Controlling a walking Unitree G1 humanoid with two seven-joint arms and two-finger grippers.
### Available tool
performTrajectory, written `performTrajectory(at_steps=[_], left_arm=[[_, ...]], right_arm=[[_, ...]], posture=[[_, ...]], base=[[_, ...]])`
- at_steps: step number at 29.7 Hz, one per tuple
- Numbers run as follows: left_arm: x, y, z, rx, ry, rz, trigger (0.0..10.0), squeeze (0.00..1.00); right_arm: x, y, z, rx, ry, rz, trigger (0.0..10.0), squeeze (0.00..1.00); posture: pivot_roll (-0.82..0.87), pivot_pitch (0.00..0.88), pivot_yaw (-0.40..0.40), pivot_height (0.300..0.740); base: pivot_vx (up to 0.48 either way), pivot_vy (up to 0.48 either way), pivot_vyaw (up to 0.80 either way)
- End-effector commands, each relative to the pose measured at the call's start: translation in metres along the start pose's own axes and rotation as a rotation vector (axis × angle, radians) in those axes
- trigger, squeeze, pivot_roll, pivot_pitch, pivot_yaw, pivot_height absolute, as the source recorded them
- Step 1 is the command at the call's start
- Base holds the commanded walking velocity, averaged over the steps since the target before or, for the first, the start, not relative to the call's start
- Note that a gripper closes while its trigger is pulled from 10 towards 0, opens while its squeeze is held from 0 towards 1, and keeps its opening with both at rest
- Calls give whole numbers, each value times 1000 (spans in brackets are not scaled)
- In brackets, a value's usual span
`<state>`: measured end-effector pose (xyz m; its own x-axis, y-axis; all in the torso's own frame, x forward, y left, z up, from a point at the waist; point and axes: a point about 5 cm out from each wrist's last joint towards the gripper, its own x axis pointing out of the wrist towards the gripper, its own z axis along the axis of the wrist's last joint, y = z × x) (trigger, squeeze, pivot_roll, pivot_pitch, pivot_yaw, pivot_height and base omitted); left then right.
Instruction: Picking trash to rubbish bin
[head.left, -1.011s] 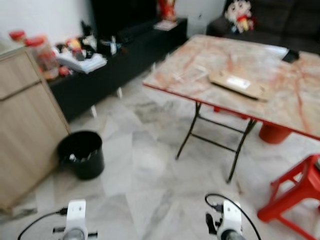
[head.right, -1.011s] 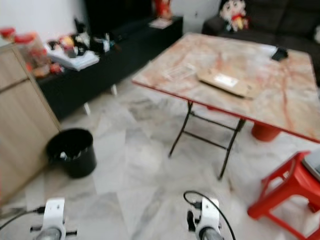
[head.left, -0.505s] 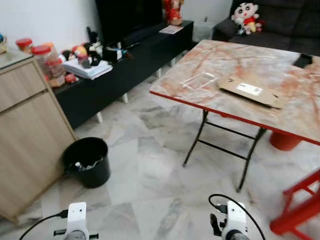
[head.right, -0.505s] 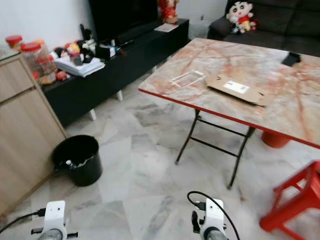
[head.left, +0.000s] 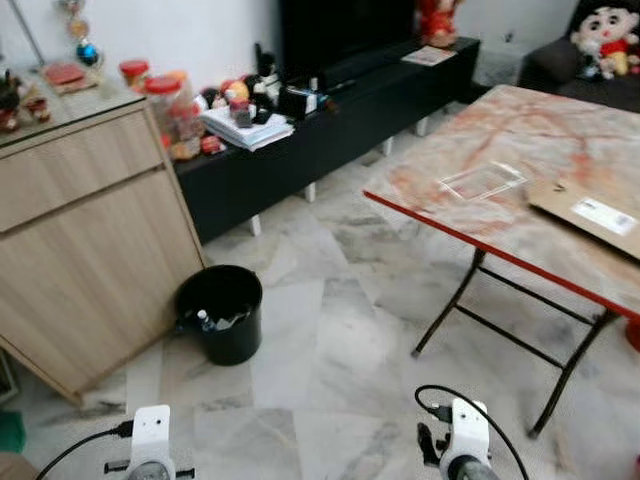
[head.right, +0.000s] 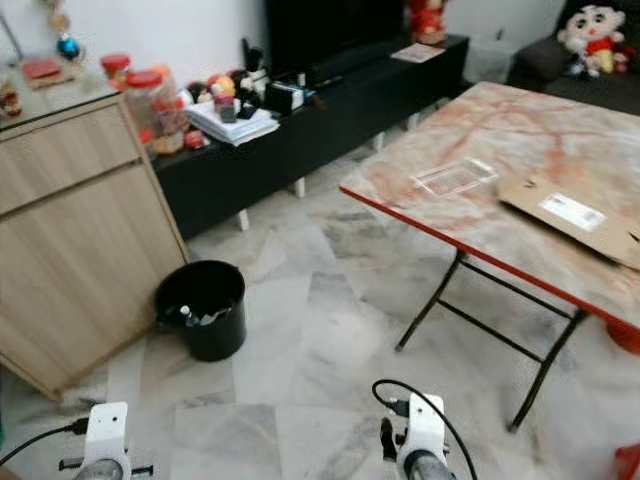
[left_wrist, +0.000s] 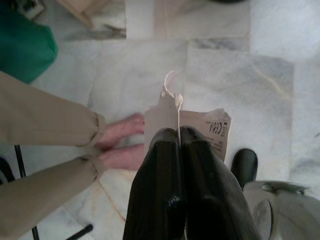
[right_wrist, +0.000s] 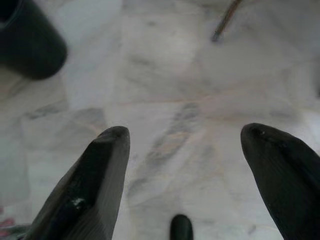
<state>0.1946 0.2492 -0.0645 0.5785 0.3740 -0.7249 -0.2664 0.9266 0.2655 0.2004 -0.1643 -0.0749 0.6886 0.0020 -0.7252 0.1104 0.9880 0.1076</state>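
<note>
Well above the pale marble floor (left_wrist: 270, 85), the left gripper (left_wrist: 179, 137) points downward with its two black fingers pressed together on a scrap of brown paper (left_wrist: 200, 122), which sticks out past the tips with a thin white string looped at its top edge. Beside it in the left wrist view, a person's bare feet in tan trousers rest on the floor, just next to the paper. The right gripper (right_wrist: 185, 145) also hangs pointing at the floor, its fingers spread wide apart with bare marble between them. From the head camera, both wrists sit low at the frame's bottom edge. The black rubbish bin (head.left: 221, 312) stands on the floor ahead and to the left, just beside the wooden cabinet (head.left: 95, 230), with some trash already inside. A folding table (head.left: 480, 160) with a marbled top stands to the right, carrying a flat cardboard piece (head.left: 590, 212).
</note>
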Motion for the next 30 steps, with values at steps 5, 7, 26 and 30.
performTrajectory(at_steps=[5, 7, 26, 30], left_arm=[[0, -4, 3, -7, -6, -7, 10000, 0], [0, -4, 3, -6, -7, -6, 10000, 0], [0, -4, 4, -3, -9, -6, 10000, 0], [0, -4, 4, -3, -9, -5, 10000, 0]], right_arm=[[-1, -8, 1, 11, -8, -27, 10000, 0], [-1, -8, 2, 14, -9, -26, 10000, 0], [-1, -9, 2, 11, -12, -31, 10000, 0], [-1, -10, 2, 12, -14, -32, 10000, 0]], posture=[[-21, 20, -7, 740], [-21, 20, -7, 740], [-21, 19, -8, 740], [-20, 18, -8, 740]], base=[[300, 0, 300], [304, 0, 0], [300, 0, 445], [299, 0, 0]])
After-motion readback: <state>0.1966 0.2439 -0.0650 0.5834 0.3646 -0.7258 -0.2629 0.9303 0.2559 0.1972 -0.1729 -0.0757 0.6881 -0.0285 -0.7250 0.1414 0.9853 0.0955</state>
